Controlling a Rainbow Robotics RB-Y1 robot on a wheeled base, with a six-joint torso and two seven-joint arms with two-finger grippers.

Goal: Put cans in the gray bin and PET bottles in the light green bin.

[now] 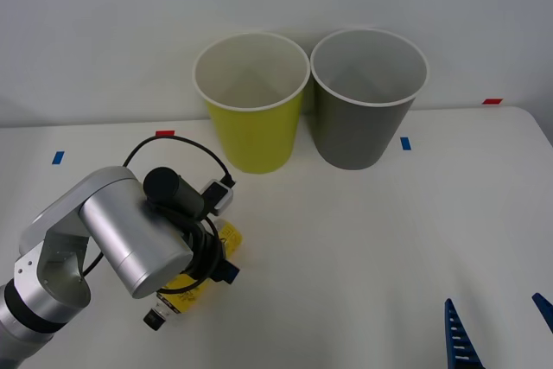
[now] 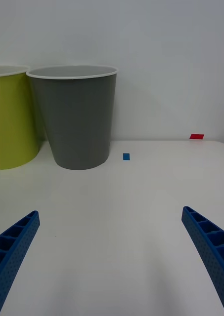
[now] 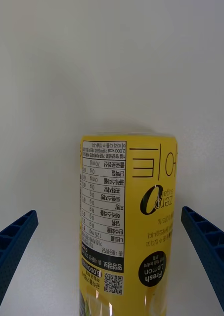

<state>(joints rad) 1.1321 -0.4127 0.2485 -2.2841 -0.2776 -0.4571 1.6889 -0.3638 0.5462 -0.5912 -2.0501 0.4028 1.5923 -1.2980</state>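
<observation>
A white table (image 1: 363,239) carries two bins side by side near its far edge, rims almost touching: the green bin (image 1: 251,101) on the left and the gray bin (image 1: 366,97) on the right (both upright, nothing visible inside either). The left arm (image 1: 104,239) reaches in over the table's near-left corner, its silver housing and black cables covering much of the bottle (image 1: 194,283), which lies on its side there, dark cap toward the near edge. In the left wrist view the left gripper (image 3: 112,256) has its blue fingers (image 3: 13,247) spread wide on either side of the yellow label, neither touching the bottle (image 3: 126,222). The right gripper (image 2: 112,256) waits well above the near-right corner, its fingers (image 2: 205,247) likewise spread with only bare table between them; their tips (image 1: 458,334) show at the front view's lower edge. Small blue (image 1: 405,143) and red (image 1: 492,101) tape marks dot the table.
</observation>
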